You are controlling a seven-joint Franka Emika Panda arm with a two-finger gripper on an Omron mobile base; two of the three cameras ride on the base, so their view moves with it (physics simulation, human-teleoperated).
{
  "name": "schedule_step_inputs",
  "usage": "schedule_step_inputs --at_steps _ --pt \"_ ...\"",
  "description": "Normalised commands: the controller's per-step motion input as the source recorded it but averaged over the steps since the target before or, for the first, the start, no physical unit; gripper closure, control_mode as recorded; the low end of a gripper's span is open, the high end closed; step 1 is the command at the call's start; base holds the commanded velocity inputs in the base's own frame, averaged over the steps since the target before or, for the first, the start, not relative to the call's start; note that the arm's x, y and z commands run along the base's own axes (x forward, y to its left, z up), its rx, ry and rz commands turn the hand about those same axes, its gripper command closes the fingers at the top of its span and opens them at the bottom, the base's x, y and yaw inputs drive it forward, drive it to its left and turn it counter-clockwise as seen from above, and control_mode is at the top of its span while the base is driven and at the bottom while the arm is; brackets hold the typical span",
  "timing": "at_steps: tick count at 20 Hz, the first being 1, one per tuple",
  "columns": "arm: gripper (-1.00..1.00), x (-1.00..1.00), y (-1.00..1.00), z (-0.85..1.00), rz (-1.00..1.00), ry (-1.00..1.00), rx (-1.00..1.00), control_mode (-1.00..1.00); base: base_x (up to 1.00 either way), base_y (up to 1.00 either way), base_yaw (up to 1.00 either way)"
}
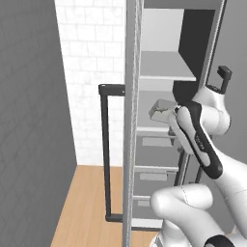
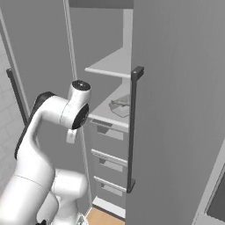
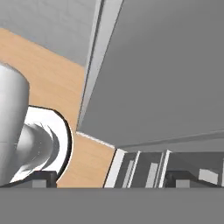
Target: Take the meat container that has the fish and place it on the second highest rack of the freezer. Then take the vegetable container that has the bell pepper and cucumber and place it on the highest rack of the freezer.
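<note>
Freezer (image 2: 176,110): tall grey cabinet, standing open; in the left base view its door is seen edge-on as a pale vertical strip, with a long black bar handle (image 1: 106,154) on its far side.
Second black handle (image 2: 132,127): vertical bar on the grey panel at the right of the right base view.
Highest rack (image 1: 164,67): flat pale-grey shelf at the top of the interior, bare where it shows.
Second highest rack (image 2: 110,112): the shelf directly below; it carries a container.
Meat container (image 2: 121,107): shallow grey tray resting flat on the second highest rack, toward its front edge (contents too small to make out; the fish cannot be confirmed).
Same tray, left base view (image 1: 161,111): visible just left of the arm's forearm, partly covered by it.
Drawers (image 2: 107,149): stacked below the shelves, each with a pale front panel.
Arm: white, elbow raised in front of the open cabinet, forearm angled down and clear of the tray.
Gripper (image 3: 111,177): jaws spread wide, nothing between them; the two dark fingertips (image 3: 39,178) sit far apart at the bottom of the hand view.
Hand view: looks down past the grey cabinet side to the drawer fronts and the wooden floor (image 3: 48,74).
Surroundings: white tiled wall (image 1: 91,58) behind the open door; dark grey wall at far left.
</note>
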Motion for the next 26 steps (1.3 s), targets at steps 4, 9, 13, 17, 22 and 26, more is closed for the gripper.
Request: schedule_step_inputs --at_steps 4,9,13,17,22,26 --pt "-1.00 -0.17 -0.10 -0.37 -0.37 0.08 -0.03 -1.00 0.00 0.00 0.00" --pt "-1.00 -0.40 -0.20 -0.51 -0.32 -0.13 -0.09 -1.00 0.00 0.00 0.00" --pt "-1.00 -0.07 -0.03 -0.46 -0.11 -0.03 -0.14 -1.00 0.00 0.00 0.00" --pt "-1.00 0.00 0.00 0.00 0.00 0.00 0.00 -1.00 0.00 0.00 0.00" --pt "-1.00 -0.59 -0.08 0.00 -0.10 -0.07 0.00 -1.00 0.00 0.00 0.00" --pt "-1.00 0.00 0.00 0.00 0.00 0.00 0.00 1.00 -0.97 -0.56 -0.34"
